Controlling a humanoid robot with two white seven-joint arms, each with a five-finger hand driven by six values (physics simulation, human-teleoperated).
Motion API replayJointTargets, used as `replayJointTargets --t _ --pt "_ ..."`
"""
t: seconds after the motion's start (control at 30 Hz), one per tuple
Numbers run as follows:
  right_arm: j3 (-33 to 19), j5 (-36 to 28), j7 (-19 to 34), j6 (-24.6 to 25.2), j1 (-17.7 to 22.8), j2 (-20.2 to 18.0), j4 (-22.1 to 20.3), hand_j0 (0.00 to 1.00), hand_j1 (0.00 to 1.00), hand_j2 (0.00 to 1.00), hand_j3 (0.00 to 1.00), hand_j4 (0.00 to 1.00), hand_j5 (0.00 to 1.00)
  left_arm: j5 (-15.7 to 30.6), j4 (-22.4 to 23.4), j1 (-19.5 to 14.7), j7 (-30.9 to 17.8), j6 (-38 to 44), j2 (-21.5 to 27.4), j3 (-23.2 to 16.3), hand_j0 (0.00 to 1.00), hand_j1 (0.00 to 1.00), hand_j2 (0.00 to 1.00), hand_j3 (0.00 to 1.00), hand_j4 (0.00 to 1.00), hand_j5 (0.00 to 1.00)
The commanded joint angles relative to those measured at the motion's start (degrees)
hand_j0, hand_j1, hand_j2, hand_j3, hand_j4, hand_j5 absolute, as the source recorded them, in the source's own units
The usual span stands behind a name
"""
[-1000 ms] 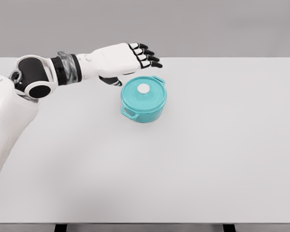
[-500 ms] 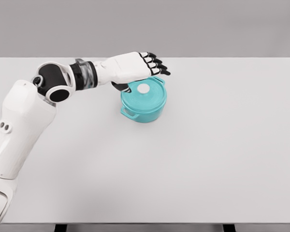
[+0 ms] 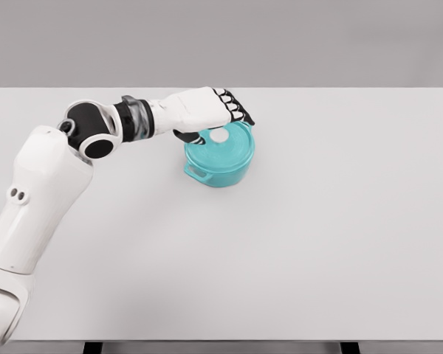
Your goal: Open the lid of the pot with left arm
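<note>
A teal pot (image 3: 218, 156) with two side handles stands on the white table (image 3: 317, 221), midway between left and right and towards the back. Its teal lid sits closed on it, with a small white knob (image 3: 220, 136) on top. My left hand (image 3: 223, 118) hovers over the lid's far-left part, palm down. The black-tipped fingers (image 3: 238, 111) curl downward over the knob and the thumb (image 3: 190, 136) reaches in from the left, but they hold nothing. The right arm is not in view.
The left arm (image 3: 44, 184) stretches from the lower left across the table's left side. A grey wall stands behind the table's far edge.
The left arm has extended further and the hand has dropped lower over the lid. Its fingers have curled down from a flatter pose towards the knob. The pot has not moved.
</note>
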Motion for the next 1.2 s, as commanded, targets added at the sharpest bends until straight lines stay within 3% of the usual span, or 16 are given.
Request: replayJointTargets --t 0.0,0.5,1.17 --pt "0.0 -0.06 -0.01 -0.03 0.0 0.0 -0.01 1.0 1.0 1.0 1.0 1.0 1.0 0.26 0.18 0.0 0.04 0.17 -0.05 -0.11 0.88 0.88 0.88 0.88 0.88 0.88" --pt "0.0 -0.06 -0.01 -0.03 0.0 0.0 -0.01 1.0 1.0 1.0 1.0 1.0 1.0 0.26 0.18 0.79 0.04 0.17 0.04 -0.11 0.87 0.87 0.87 0.87 0.87 0.87" --pt "0.0 -0.06 -0.01 -0.03 0.0 0.0 -0.01 1.0 1.0 1.0 1.0 1.0 1.0 0.08 0.44 0.88 0.04 0.17 -0.05 -0.73 0.78 0.78 0.78 0.78 0.78 0.78"
